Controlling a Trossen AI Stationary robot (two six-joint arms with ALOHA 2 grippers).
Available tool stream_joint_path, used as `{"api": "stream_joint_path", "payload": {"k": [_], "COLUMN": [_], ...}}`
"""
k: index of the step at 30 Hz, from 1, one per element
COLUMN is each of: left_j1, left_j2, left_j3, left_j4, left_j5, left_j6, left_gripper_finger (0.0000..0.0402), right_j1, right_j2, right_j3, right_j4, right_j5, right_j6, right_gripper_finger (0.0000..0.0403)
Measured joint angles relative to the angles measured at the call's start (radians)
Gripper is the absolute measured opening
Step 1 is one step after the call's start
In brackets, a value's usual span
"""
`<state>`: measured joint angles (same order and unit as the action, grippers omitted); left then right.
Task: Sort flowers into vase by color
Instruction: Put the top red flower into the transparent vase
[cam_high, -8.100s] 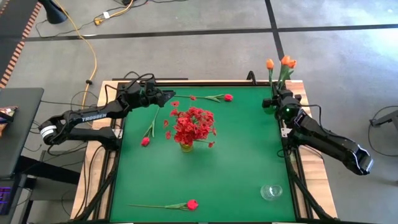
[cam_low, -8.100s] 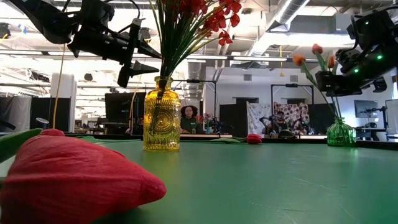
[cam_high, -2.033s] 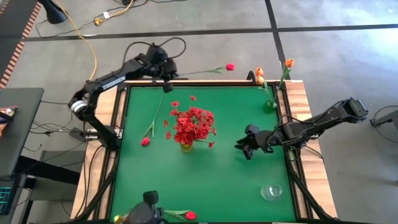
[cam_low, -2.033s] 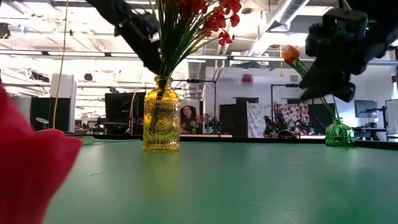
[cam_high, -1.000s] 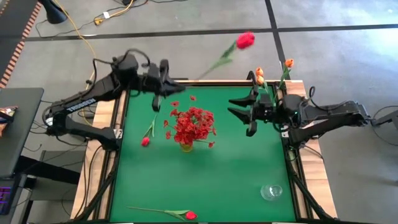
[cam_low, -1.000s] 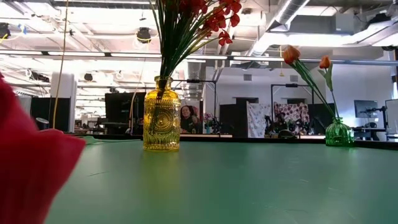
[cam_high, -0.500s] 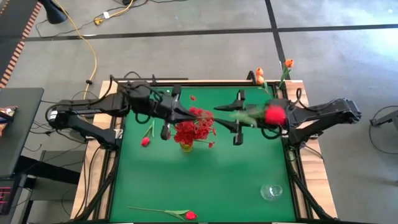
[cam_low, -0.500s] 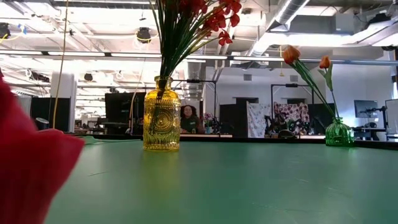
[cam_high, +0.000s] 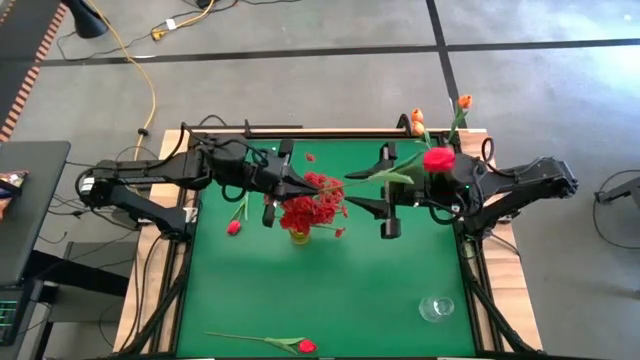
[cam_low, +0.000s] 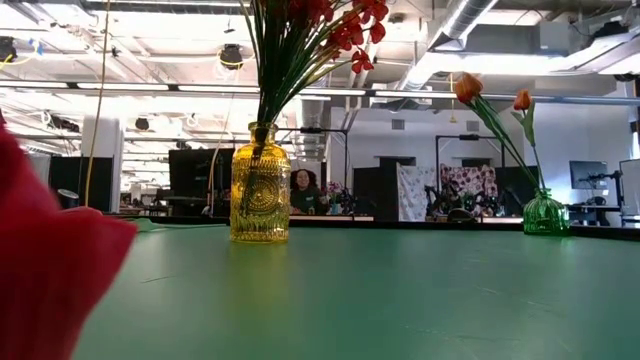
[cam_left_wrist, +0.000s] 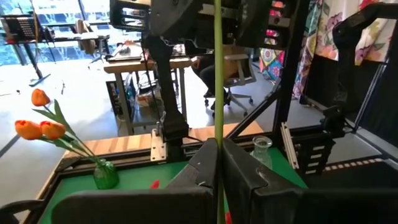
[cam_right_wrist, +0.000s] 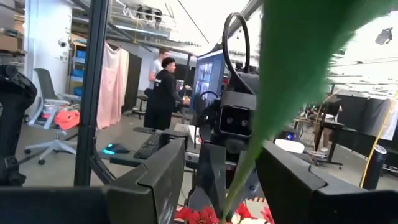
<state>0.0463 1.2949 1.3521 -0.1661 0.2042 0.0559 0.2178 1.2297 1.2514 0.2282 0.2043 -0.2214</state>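
— What does the room look like around the setup?

— A grey floor (cam_high: 330, 80) crossed by dark tape lines, with a yellow cable (cam_high: 140, 70) running toward the table's far left. Level across the table, an open workshop with bright ceiling lights, monitors, and a person (cam_low: 302, 190) seated behind the yellow vase.

— And the surface itself?

— A green mat (cam_high: 330, 280) in a wooden frame. A yellow glass vase (cam_low: 260, 184) of bushy red sprigs (cam_high: 312, 200) stands left of centre. A green vase (cam_low: 546, 215) with orange tulips (cam_high: 418, 121) is at the far right corner, and a clear glass vase (cam_high: 435, 308) is near the right edge.

— Where are the arms?

— They meet above the middle. The left gripper (cam_high: 292, 186) is clenched on the green stem of a red-pink tulip (cam_high: 438, 159); the stem runs rightward and its bloom hangs over the right arm. The right gripper (cam_high: 385, 192) faces it with fingers spread wide, the stem and a leaf lying between them, not grasped.

— Any flowers unsorted?

— One red-pink tulip (cam_high: 233, 226) lies on the mat's left side, another (cam_high: 304, 346) at the near edge.
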Motion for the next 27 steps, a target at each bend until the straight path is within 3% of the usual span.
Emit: {"api": "stream_joint_path", "payload": {"k": [8, 27], "left_j1": [0.0, 0.0], "left_j2": [0.0, 0.0], "left_j3": [0.0, 0.0], "left_j4": [0.0, 0.021], "left_j5": [-0.003, -0.003], "left_j6": [0.0, 0.0], "left_gripper_finger": [0.0, 0.0], "right_j1": [0.0, -0.004], "right_j2": [0.0, 0.0], "right_j3": [0.003, 0.003], "right_j4": [-0.009, -0.007], "right_j5": [0.001, 0.007], "right_j6": [0.002, -0.023], "right_gripper_finger": [0.0197, 0.0028]}}
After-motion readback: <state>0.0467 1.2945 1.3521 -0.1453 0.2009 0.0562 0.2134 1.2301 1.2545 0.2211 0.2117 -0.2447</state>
